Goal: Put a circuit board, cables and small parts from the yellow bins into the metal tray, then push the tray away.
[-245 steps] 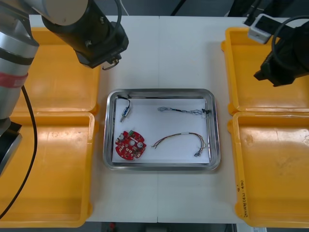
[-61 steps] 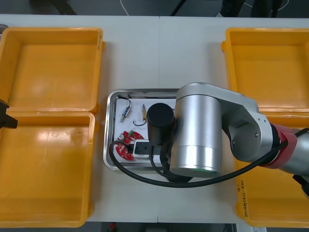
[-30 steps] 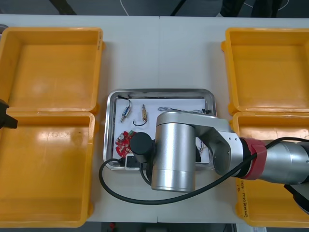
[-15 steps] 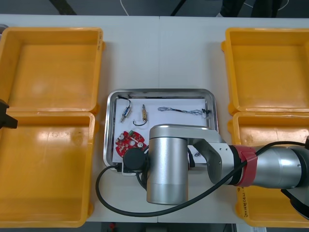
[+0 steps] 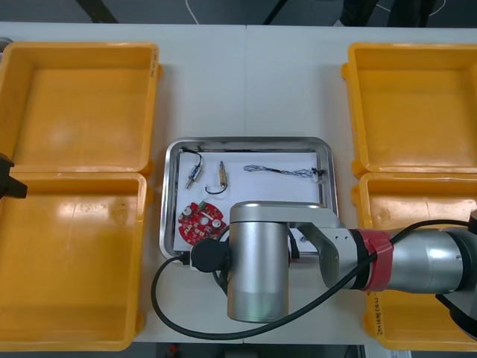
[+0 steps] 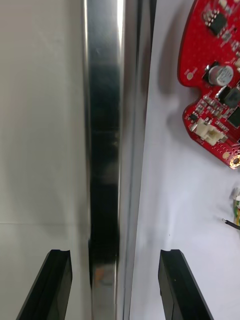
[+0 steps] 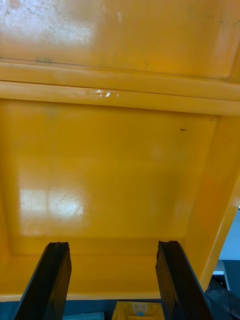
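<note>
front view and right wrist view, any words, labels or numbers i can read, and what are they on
Rim of the near yellow bin on the right side: a short strip of dark writing, too small to read.
Red circuit board in the metal tray, ahead of the open right hand: no print is legible.
No other text can be made out.
</note>
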Controlling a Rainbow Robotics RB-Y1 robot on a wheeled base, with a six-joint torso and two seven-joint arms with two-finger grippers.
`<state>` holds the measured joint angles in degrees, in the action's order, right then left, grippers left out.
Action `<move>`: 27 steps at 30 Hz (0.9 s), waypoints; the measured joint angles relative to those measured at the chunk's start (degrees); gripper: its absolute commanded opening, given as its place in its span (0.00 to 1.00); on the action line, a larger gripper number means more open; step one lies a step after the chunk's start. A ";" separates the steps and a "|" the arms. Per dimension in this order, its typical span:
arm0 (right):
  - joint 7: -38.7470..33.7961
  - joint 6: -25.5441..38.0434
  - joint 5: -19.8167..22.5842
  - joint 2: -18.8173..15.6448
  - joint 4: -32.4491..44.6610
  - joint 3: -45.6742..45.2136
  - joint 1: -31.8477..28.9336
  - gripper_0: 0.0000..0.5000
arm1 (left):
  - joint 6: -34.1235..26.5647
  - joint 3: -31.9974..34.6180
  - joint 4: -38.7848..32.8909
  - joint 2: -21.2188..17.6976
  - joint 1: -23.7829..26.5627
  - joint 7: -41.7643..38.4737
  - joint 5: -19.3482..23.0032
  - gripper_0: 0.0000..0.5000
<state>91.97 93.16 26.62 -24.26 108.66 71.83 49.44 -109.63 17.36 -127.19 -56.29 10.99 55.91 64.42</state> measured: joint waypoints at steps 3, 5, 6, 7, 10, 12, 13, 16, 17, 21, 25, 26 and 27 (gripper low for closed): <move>0.00 -0.28 -0.05 0.00 -0.21 0.12 0.00 1.00 | 0.00 0.00 0.00 0.00 0.00 0.00 0.00 1.00; 0.00 -0.28 -0.05 0.00 -0.21 0.14 0.00 1.00 | 0.00 0.00 0.00 0.00 0.00 0.00 0.00 1.00; 0.00 -0.28 -0.06 0.01 -0.21 0.14 0.00 1.00 | 0.00 0.00 0.00 0.00 0.00 0.00 0.00 1.00; 0.00 -0.28 -0.06 0.01 -0.21 0.14 0.00 1.00 | 0.00 0.00 0.00 0.00 0.00 0.00 0.00 1.00; 0.00 -0.28 -0.06 0.02 -0.20 0.14 0.00 1.00 | 0.00 0.00 0.00 0.00 0.00 0.00 0.00 1.00; 0.00 -0.28 -0.07 0.06 -0.20 0.15 0.00 0.60 | 0.00 0.00 0.00 0.00 0.00 0.00 0.00 1.00; 0.00 -0.28 -0.07 0.09 -0.17 0.15 0.00 0.46 | 0.00 0.00 -0.01 0.00 0.00 0.00 0.00 1.00; 0.00 -0.27 -0.08 0.23 -0.14 0.15 0.00 0.00 | 0.00 0.00 -0.01 0.00 0.00 0.01 0.00 1.00; 0.00 -0.27 -0.08 0.28 -0.13 0.15 0.00 0.00 | 0.00 0.00 -0.01 0.00 0.00 0.01 0.00 1.00; 0.00 -0.26 -0.38 0.32 -0.03 0.16 0.00 0.00 | 0.00 0.00 -0.01 0.00 0.00 0.01 0.00 1.00; 0.00 -0.26 -0.63 0.32 -0.01 0.16 0.00 0.00 | 0.00 0.00 -0.01 0.00 0.00 0.01 0.00 1.00; 0.00 -0.26 -0.87 0.32 -0.01 0.16 0.00 0.00 | 0.00 0.00 -0.01 0.00 0.00 0.01 0.00 1.00; 0.00 -0.26 -1.23 0.32 0.01 0.16 0.00 0.00 | 0.00 0.00 -0.01 0.00 0.00 0.01 0.00 1.00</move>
<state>91.96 92.90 25.39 -23.94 108.67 71.99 49.44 -109.63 17.36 -127.19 -56.29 10.99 55.92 64.42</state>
